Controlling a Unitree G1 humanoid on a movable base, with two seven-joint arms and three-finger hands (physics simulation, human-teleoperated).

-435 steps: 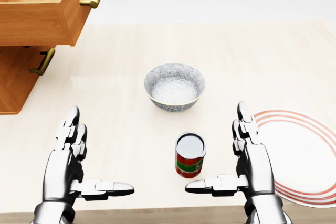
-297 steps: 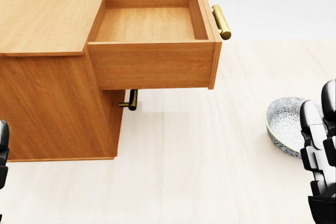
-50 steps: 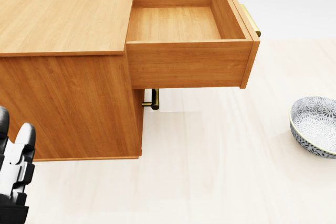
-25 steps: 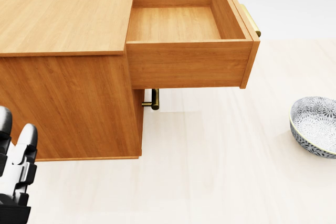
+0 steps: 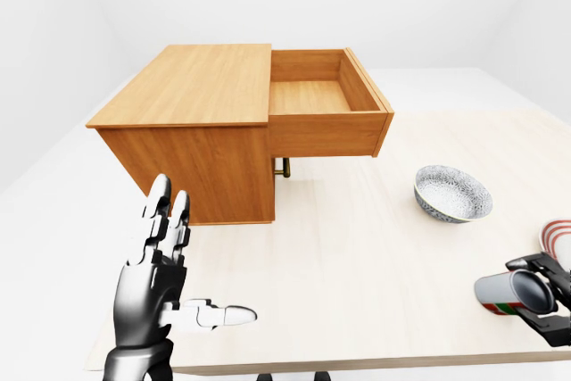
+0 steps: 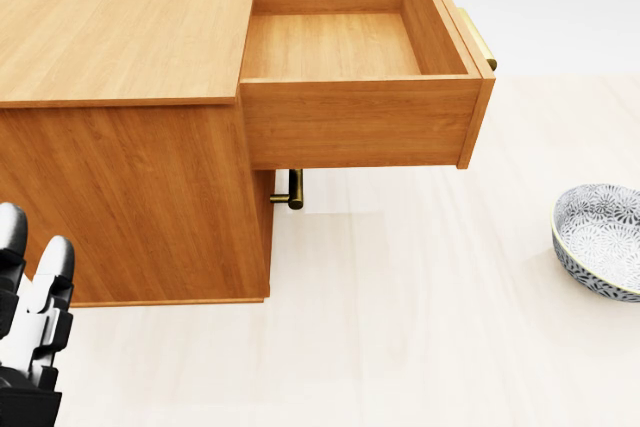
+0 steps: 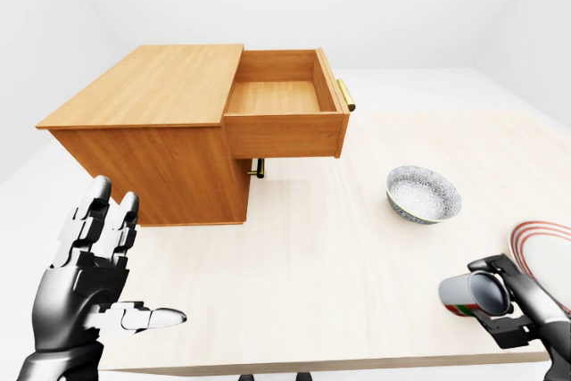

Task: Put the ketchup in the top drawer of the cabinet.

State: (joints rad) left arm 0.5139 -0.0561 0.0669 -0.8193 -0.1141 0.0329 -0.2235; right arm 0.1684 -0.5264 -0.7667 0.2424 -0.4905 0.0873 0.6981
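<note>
Wood makes up most of the scene: one boxy orange-brown wooden cabinet [image 5: 192, 136] stands on a pale, faintly grained wooden surface [image 5: 357, 256], its single top drawer [image 5: 323, 104] pulled fully out and bare inside, with a brass bar handle [image 7: 345, 95] on its face. A second brass handle [image 6: 291, 190] shows below it. One round grey-patterned ceramic bowl [image 7: 424, 194] sits well right of the cabinet, and one white plate with red rings [image 7: 549, 252] lies at the right edge. The robot's black right hand [image 7: 508, 310] closes its fingers round one cylindrical ketchup can with a red and green label [image 7: 464, 294], held tipped on its side low at the right. The silver left hand [image 5: 156, 278] stands spread wide, holding nothing.
</note>
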